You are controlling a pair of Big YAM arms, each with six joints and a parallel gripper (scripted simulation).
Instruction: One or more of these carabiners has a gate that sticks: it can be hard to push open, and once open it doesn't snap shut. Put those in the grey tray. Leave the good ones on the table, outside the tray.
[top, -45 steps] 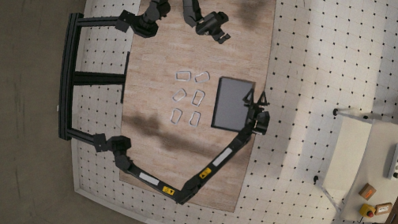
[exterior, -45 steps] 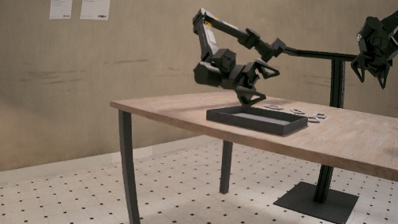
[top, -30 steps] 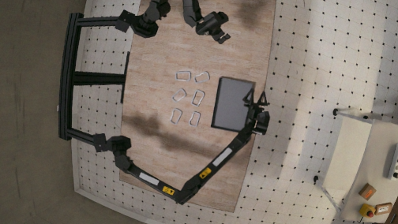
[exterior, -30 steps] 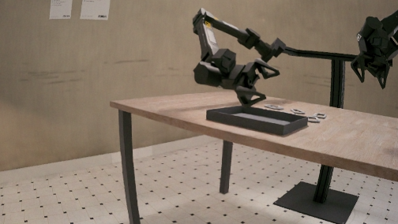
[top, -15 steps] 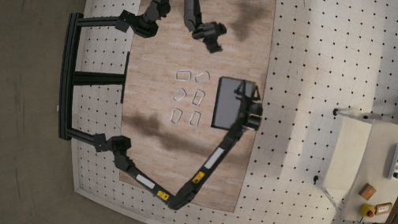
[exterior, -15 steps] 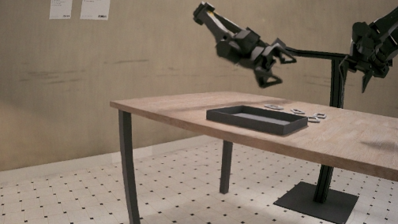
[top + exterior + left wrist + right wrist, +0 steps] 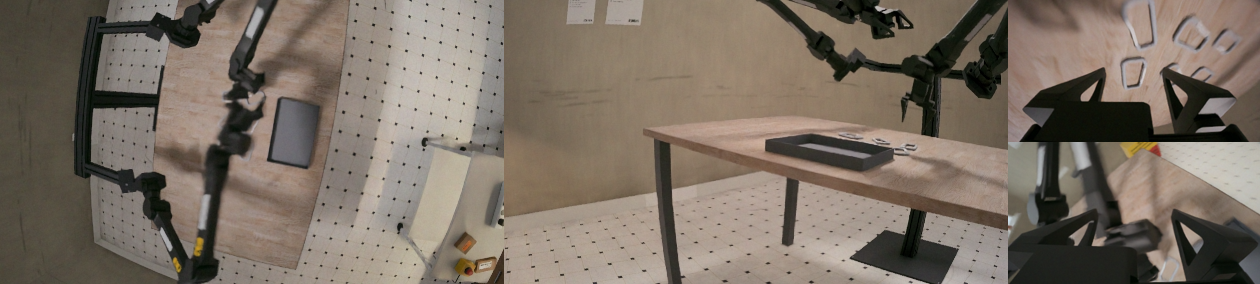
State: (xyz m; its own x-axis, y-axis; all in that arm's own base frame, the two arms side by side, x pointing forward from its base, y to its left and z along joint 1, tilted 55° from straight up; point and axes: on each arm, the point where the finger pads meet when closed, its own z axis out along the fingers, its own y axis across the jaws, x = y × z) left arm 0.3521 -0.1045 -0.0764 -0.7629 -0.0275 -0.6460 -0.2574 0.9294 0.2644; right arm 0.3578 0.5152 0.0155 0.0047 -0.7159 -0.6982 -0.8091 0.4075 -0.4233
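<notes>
Six pale metal carabiners lie on the table in the left wrist view: a large one point(image 7: 1153, 22) at the top, one point(image 7: 1124, 74) centred, one point(image 7: 1179, 32) upper right, and several smaller at right. Some point(image 7: 850, 135) show behind the grey tray point(image 7: 295, 132) point(image 7: 814, 154); the tray is empty. My left gripper point(image 7: 1134, 71) is open and points down, high above the carabiners; the centred carabiner shows between its fingertips, not gripped. My right gripper point(image 7: 1134, 212) point(image 7: 902, 30) is open and empty, high over the table. Gate states are too small to tell.
The two arms cross close together above the carabiners and hide most of them in the top view. The left arm's forearm and gripper body point(image 7: 1134, 235) fill the middle of the right wrist view. A white side table point(image 7: 450, 200) stands beyond the table.
</notes>
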